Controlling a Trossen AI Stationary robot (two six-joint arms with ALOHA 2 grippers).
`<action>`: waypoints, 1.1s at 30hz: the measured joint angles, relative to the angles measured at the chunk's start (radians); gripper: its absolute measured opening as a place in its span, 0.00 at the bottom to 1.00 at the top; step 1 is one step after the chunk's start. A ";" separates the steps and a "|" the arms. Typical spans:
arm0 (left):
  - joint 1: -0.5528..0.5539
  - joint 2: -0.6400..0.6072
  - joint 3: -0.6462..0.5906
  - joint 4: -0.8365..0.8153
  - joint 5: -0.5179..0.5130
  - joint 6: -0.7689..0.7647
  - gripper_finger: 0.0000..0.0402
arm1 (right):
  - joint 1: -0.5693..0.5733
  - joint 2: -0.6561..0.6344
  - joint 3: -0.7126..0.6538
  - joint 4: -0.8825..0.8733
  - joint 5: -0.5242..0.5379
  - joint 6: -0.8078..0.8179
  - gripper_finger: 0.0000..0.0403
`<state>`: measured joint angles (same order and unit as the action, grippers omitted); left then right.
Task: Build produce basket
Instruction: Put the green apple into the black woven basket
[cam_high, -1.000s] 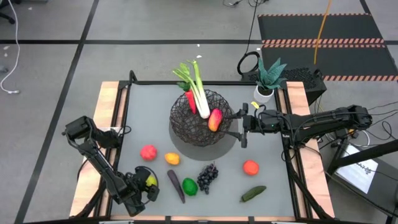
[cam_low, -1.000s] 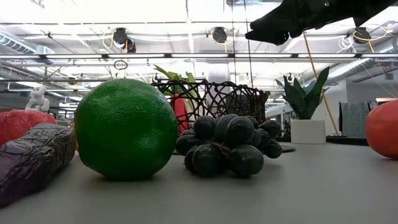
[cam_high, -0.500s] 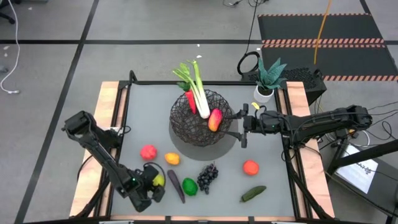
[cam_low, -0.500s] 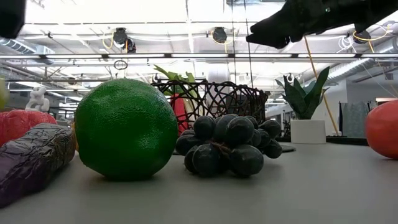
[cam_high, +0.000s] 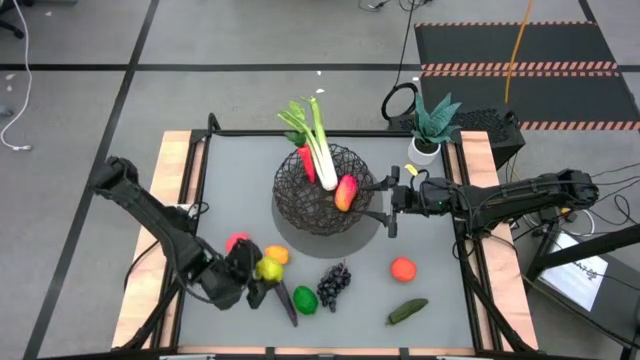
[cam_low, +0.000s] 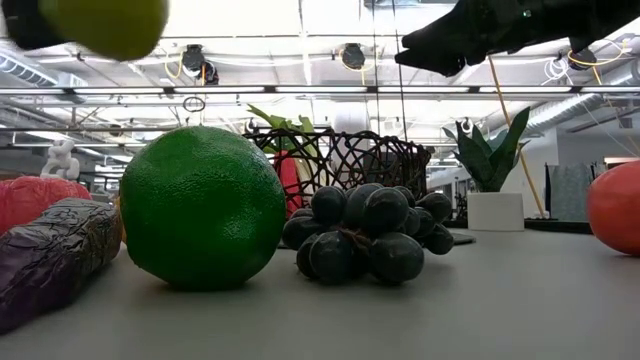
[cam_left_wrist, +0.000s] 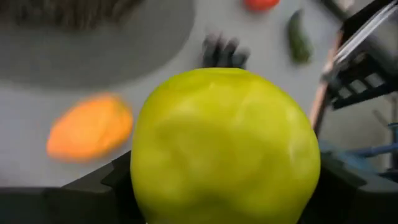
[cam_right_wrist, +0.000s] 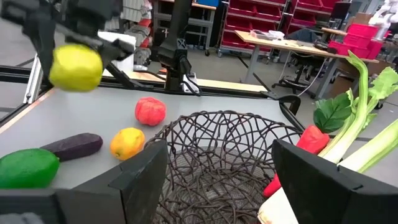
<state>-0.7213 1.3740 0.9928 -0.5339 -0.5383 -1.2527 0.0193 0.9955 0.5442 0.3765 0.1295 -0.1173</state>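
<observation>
From above, the left claw (cam_high: 262, 272) is hovering lower left of centre, pinching a yellow-green fruit (cam_high: 269, 268) over the surface (cam_high: 440, 300). The low view is only catching that fruit at the upper left corner, while the right wrist view is showing it lifted clear above the eggplant (cam_right_wrist: 71, 146). The basket (cam_high: 325, 188) at centre is holding a leek (cam_high: 318, 142) and carrot (cam_high: 345, 192). The right claw (cam_high: 388, 207), spread, is waiting at its right rim
</observation>
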 joint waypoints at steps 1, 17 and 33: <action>0.013 -0.016 0.000 0.008 -0.008 0.033 0.74 | 0.000 0.000 0.000 0.000 0.000 0.000 0.70; 0.290 -0.152 0.000 0.119 -0.050 0.542 0.76 | 0.001 0.000 0.000 0.003 0.000 0.028 0.70; 0.480 -0.149 0.000 0.318 -0.114 1.162 0.77 | 0.004 0.000 0.000 -0.039 -0.003 0.201 0.70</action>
<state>-0.2412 1.2247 0.9925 -0.2162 -0.6524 -0.0906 0.0233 0.9955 0.5442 0.3371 0.1261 0.0839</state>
